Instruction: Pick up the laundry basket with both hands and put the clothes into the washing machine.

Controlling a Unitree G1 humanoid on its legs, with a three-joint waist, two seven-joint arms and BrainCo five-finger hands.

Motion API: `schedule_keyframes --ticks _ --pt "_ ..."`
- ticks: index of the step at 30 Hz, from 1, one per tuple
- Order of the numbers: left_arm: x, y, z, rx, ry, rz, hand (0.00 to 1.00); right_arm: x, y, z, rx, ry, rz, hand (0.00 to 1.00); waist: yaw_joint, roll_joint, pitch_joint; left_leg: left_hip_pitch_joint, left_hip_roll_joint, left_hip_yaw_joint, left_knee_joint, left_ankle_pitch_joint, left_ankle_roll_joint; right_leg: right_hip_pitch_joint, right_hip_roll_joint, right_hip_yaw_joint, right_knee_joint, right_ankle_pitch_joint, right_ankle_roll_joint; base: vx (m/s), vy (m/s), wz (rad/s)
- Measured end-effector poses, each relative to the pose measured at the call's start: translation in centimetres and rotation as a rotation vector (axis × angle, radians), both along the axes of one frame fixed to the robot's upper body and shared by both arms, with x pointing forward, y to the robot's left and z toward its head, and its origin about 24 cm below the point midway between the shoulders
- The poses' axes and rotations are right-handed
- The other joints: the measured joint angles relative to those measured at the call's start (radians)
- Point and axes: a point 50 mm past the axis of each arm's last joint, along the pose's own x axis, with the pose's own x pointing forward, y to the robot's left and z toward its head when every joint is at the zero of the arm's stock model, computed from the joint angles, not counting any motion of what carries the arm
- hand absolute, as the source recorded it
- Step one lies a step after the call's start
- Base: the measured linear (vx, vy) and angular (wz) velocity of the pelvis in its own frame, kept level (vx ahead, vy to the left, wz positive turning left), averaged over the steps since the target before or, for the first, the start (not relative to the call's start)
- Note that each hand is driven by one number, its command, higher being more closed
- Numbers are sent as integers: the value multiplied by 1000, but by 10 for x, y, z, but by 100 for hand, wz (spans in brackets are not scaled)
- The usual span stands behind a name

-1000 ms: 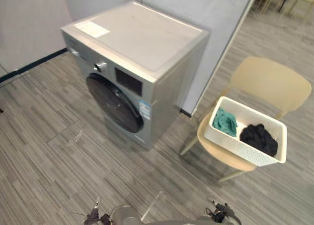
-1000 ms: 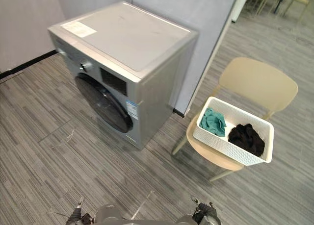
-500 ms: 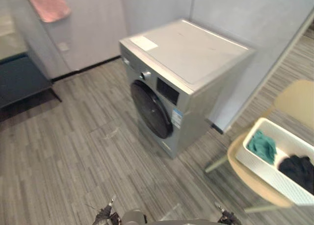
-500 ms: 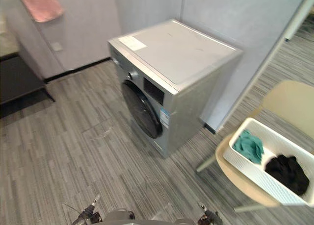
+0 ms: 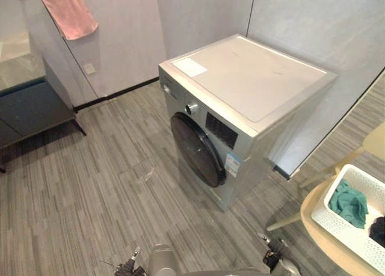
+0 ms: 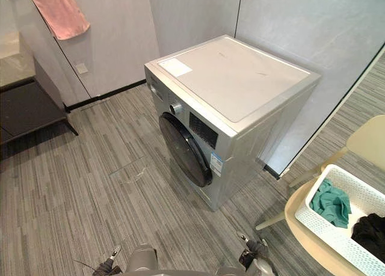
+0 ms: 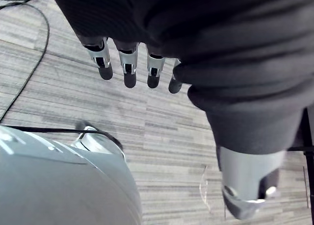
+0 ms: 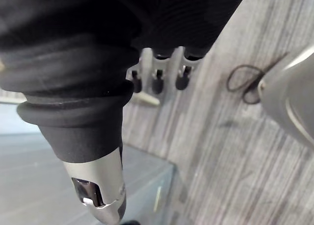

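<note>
White perforated plastic basket (image 6: 322, 233) beside the silver washing machine (image 6: 234, 77) looked light, stiff; I'd grip its end rims. Left hand (image 7: 128, 63) and right hand (image 8: 157, 73) hung open.

Silver washing machine (image 6: 234, 89) in the middle, backed against the grey wall, round dark door (image 6: 185, 150) shut. Lower right: white laundry basket (image 6: 322, 234) sitting on a beige chair (image 6: 371, 141) - teal cloth (image 6: 330, 204) and black cloth (image 6: 370, 234) side by side inside. Pink towel (image 6: 59, 11) hanging top left.
</note>
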Motion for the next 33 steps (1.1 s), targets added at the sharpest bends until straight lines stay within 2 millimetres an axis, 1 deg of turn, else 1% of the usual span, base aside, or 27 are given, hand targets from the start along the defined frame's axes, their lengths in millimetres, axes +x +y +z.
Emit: schedule_keyframes --ticks 1,2,3,4,6,7,8,9,10,12,14,15,16,17,18,19,20,21,22,23,24,26,27,30,31,32,33 --pt "-2 -4 -1 -7 11 4 0 1 -1 1 -5 -5 0 0 6 9 -6 17 11 7 -21 26 -41 3 -9 8 -11 3 19 329 631 -69" --pt "-5 -3 -3 -10 27 13 0 3 1 1 0 -7 1 0 16 2 -22 30 12 65 -3 34 -107 19 -49 40 -32 -1 64 201 454 -50" --pt "-3 6 -1 16 32 -7 0 4 8 -1 12 5 26 0 13 -25 -27 27 -27 86 13 22 -83 11 -85 50 -32 18 82 261 628 -26" --pt "1 10 -1 30 46 -57 0 9 13 2 13 -12 64 0 -5 -44 -45 24 -69 102 25 -4 -46 5 -125 49 -50 154 105 214 591 2" --pt "4 6 -1 29 46 -99 0 14 12 5 -1 -29 75 0 -7 -36 -45 45 -79 132 14 -13 -25 -7 -134 57 -60 257 99 162 481 -24" --pt "6 5 -1 37 48 -140 0 22 16 9 -9 -58 107 0 -3 -29 -42 71 -86 167 -1 -17 -7 -30 -141 59 -58 347 89 73 420 -65" --pt "9 6 -1 48 50 -178 0 31 21 15 -16 -95 149 0 -6 -32 -44 95 -98 202 -24 -14 11 -47 -153 58 -54 421 85 42 384 -71" --pt "12 4 -1 48 49 -206 0 40 24 22 -26 -134 175 0 -8 -30 -43 114 -105 225 -41 -17 24 -64 -158 56 -44 462 69 7 384 -58" --pt "14 2 -1 51 52 -232 0 47 28 28 -36 -172 204 0 -8 -32 -43 131 -111 249 -54 -16 33 -83 -163 52 -22 481 44 -36 192 -58" --pt "15 0 -1 51 56 -258 0 61 33 44 -75 -252 271 0 -11 -28 -40 159 -111 295 -73 -20 48 -123 -158 21 37 477 25 -59 108 -57" --pt "15 -2 -1 49 60 -266 0 74 42 64 -112 -356 340 0 -12 -24 -38 185 -106 344 -96 -22 52 -157 -157 -41 75 444 -7 -130 -2 -68" --pt "14 -2 -2 50 67 -272 0 79 46 75 -137 -409 385 0 -17 -24 -38 201 -101 354 -127 -18 46 -171 -122 -42 99 362 31 -143 -40 -54" --pt "13 -2 -2 51 71 -279 0 82 47 82 -155 -437 400 0 -18 -24 -38 203 -97 353 -141 -8 42 -173 -90 -41 108 309 60 -133 -178 -33" --pt "14 -3 -2 47 69 -288 0 87 48 95 -181 -501 410 0 -20 -27 -38 200 -95 352 -164 9 29 -175 -35 -59 103 211 71 -78 -225 -31" --pt "14 -2 -2 44 68 -299 0 93 49 108 -193 -567 422 0 -15 -33 -41 194 -100 339 -192 32 16 -163 4 -50 38 138 65 -89 -276 -27" --pt "13 0 -2 50 71 -303 0 96 51 115 -198 -600 433 0 -18 -46 -47 186 -111 324 -209 45 6 -142 15 -31 -13 104 39 -37 -202 -16" --pt "17 3 -1 59 67 -309 0 100 54 125 -212 -656 452 0 -20 -59 -48 180 -125 298 -236 65 -11 -129 14 -37 -70 70 -10 16 -195 12" --pt "15 -3 -3 35 87 -313 0 103 46 139 -265 -711 471 0 -22 -34 -39 183 -141 182 -306 112 3 -134 50 -63 -84 93 -25 46 -174 18" --pt "15 -5 -4 31 90 -315 0 105 43 145 -284 -733 473 0 -24 -26 -34 186 -137 159 -323 132 3 -133 59 -69 -80 94 -29 88 -175 40" --pt "14 -7 -4 24 98 -319 0 107 38 155 -318 -770 485 0 -37 -17 -35 192 -129 138 -347 150 15 -131 63 -98 -73 95 -31 114 -151 50" --pt "14 -7 -5 24 100 -320 0 111 37 164 -339 -808 499 0 -44 -17 -34 194 -125 135 -361 166 8 -132 73 -114 -60 95 -31 103 -137 50" --pt "15 -6 -4 27 97 -323 0 116 38 179 -358 -875 506 0 -44 -18 -33 190 -122 133 -363 166 8 -133 78 -122 -57 95 -31 55 -71 24" --pt "16 -5 -4 32 94 -326 0 122 40 192 -373 -945 523 0 -45 -18 -33 180 -126 130 -363 166 8 -135 80 -128 -64 95 -32 28 -30 13" --pt "18 1 -2 47 91 -332 0 122 39 195 -379 -961 514 0 -52 -34 -22 155 -144 119 -365 168 9 -147 62 -141 -76 95 -32 2 29 14" --pt "19 4 -2 54 93 -333 0 123 39 197 -384 -975 509 0 -61 -40 -17 140 -153 113 -367 172 8 -153 55 -141 -89 95 -32 -15 64 19" --pt "18 5 -2 57 98 -333 0 124 37 199 -397 -983 502 0 -72 -42 -16 129 -165 109 -375 182 17 -157 44 -144 -101 96 -31 -19 64 17" --pt "18 6 -2 58 99 -333 0 124 35 200 -405 -985 502 0 -71 -41 -15 129 -169 109 -385 187 17 -162 40 -144 -102 96 -31 -28 61 12"
